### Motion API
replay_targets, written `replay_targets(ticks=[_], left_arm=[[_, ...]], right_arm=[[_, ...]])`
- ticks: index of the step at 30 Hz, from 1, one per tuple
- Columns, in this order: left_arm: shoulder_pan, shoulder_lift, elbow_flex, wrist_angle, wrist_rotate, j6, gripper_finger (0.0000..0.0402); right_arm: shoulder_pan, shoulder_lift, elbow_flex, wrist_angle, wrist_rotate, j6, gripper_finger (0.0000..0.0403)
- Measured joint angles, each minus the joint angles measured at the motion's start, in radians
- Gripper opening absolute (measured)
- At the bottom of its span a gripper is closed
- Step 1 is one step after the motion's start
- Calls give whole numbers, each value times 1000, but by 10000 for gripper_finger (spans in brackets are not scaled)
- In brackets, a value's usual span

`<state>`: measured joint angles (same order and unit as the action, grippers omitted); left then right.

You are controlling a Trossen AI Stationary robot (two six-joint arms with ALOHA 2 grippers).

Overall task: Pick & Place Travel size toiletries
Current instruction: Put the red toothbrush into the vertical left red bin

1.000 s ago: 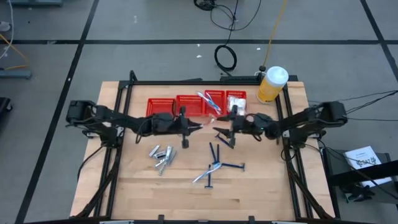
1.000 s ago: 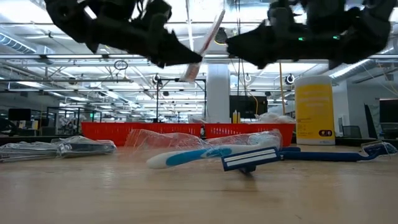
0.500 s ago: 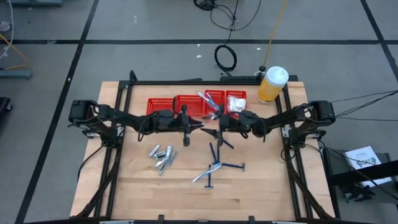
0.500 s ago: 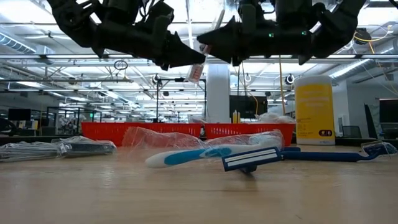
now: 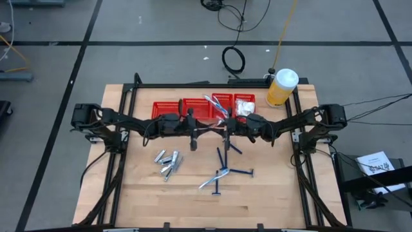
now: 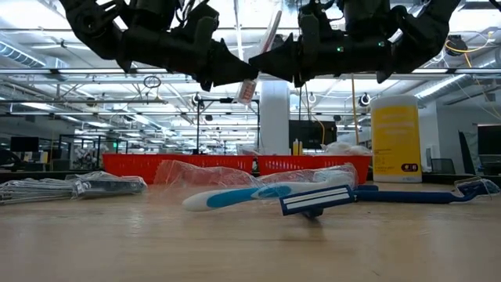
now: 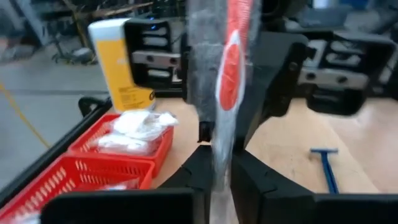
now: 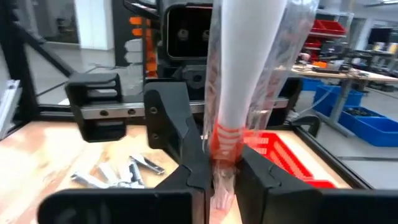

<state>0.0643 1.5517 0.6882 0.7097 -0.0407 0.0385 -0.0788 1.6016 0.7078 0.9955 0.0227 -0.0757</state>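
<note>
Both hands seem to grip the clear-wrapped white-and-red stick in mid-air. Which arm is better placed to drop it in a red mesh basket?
Right, probably: the right hand grips the clear-wrapped white-and-red stick before the red mesh basket holding a similar stick; the left hand sits farther off.

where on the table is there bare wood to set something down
Bare wood runs along the near edge of the wooden table, below the silvery-grey tubes and dark-blue handled razors, and right of those razors. The far middle, by the red mesh baskets, is crowded.

High view straight down, low view level at tabletop, wrist views close — facing each other across the wrapped stick (image 7: 225, 93)
</note>
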Motion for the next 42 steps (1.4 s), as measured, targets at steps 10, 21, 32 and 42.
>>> replay_targets(ticks=[10, 21, 32, 42], left_arm=[[-60, -21, 94, -182, -237, -30, 164], [-130, -35, 152, -326, -408, 74, 231], [-118, -34, 152, -451, -466, 0, 214], [-118, -34, 152, -473, -466, -17, 215]], right_arm=[[-96, -64, 64, -194, 31, -2, 31], [-296, -63, 220, -738, 28, 32, 31], [-379, -32, 192, -840, -57, 87, 34], [-357, 3, 189, -876, -80, 83, 44]])
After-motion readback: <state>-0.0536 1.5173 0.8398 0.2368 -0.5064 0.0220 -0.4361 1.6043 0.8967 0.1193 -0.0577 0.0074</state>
